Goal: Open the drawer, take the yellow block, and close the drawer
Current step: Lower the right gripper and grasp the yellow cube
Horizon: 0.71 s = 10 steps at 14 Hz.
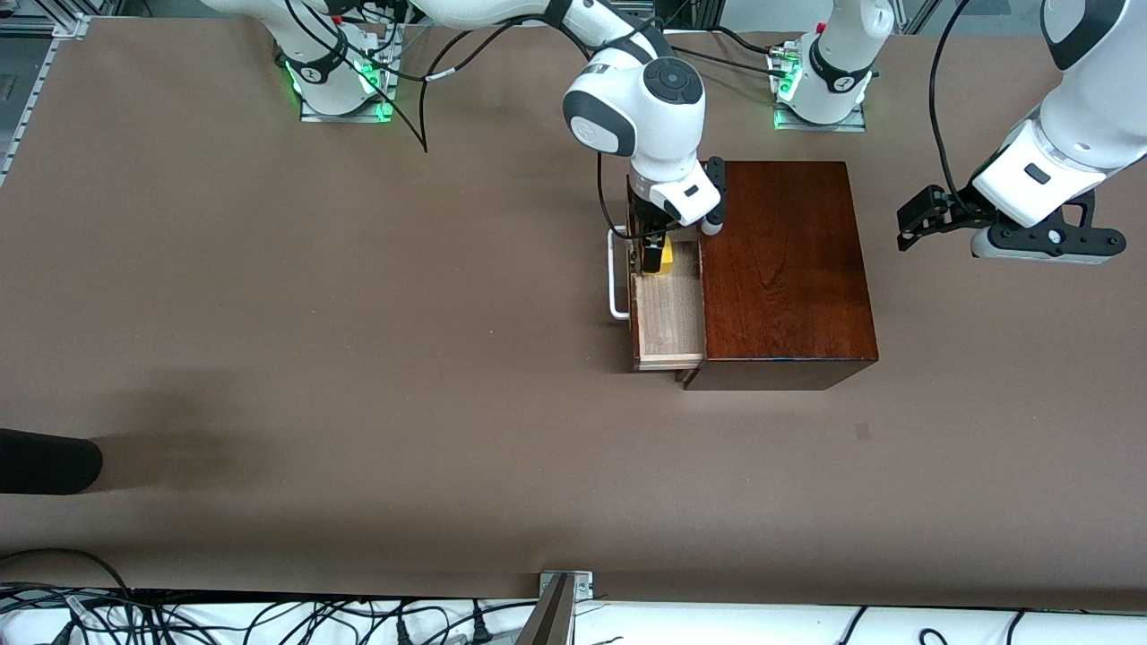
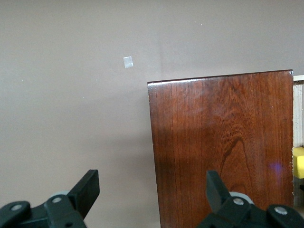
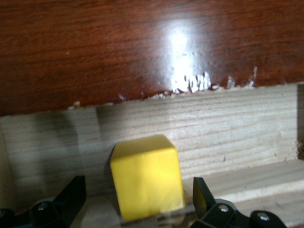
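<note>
Brown paper covers the bench [image 1: 358, 358]. Small yellow cube [image 3: 147, 176] sits in the pulled-out pale-wood drawer [image 1: 668, 313], between the right hand's [image 3: 137, 202] spread fingers, ungrasped. Left hand [image 1: 923, 219] waits released above the bench.

The right hand [image 1: 653, 255] hides part of the yellow block [image 1: 666, 259].

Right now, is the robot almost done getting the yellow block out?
About a third done. The drawer is already pulled open. The right gripper is down in it, fingers open on either side of the yellow block, not squeezing yet. Left to do: grab the block, lift it out and push the drawer shut. The left gripper waits open, over the table at the box's edge.
</note>
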Tool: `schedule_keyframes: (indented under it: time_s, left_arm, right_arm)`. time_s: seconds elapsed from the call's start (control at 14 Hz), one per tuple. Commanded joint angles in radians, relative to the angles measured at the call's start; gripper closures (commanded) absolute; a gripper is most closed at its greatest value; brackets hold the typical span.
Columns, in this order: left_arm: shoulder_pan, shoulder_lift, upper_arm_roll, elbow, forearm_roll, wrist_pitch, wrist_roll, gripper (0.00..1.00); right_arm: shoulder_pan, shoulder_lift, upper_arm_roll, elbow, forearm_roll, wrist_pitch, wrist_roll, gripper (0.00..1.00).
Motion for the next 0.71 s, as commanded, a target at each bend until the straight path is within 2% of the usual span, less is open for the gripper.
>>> schedule_keyframes:
  time_s: [0.0, 0.21, 0.29, 0.36, 0.64]
  left_arm:
    - [-0.001, -0.014, -0.003, 0.002, 0.025, -0.014, -0.011, 0.00]
    - [-0.002, -0.015, -0.005, 0.002, 0.026, -0.016, -0.011, 0.00]
    - [-0.002, -0.015, -0.005, 0.002, 0.026, -0.016, -0.009, 0.00]
    - [-0.002, -0.014, -0.005, 0.002, 0.026, -0.016, -0.011, 0.00]
    - [-0.002, -0.014, -0.005, 0.004, 0.026, -0.016, -0.011, 0.00]
  right_arm:
    - [0.009, 0.036, -0.005, 0.040, -0.015, 0.014, 0.017, 0.08]
    - [0.008, 0.036, -0.008, 0.040, -0.016, 0.013, 0.005, 0.65]
    - [0.006, 0.035, -0.008, 0.040, -0.016, 0.013, 0.000, 0.95]
    - [0.008, 0.033, -0.010, 0.041, -0.016, 0.013, 0.002, 1.00]
    - [0.003, 0.021, -0.005, 0.046, -0.012, -0.022, 0.000, 1.00]
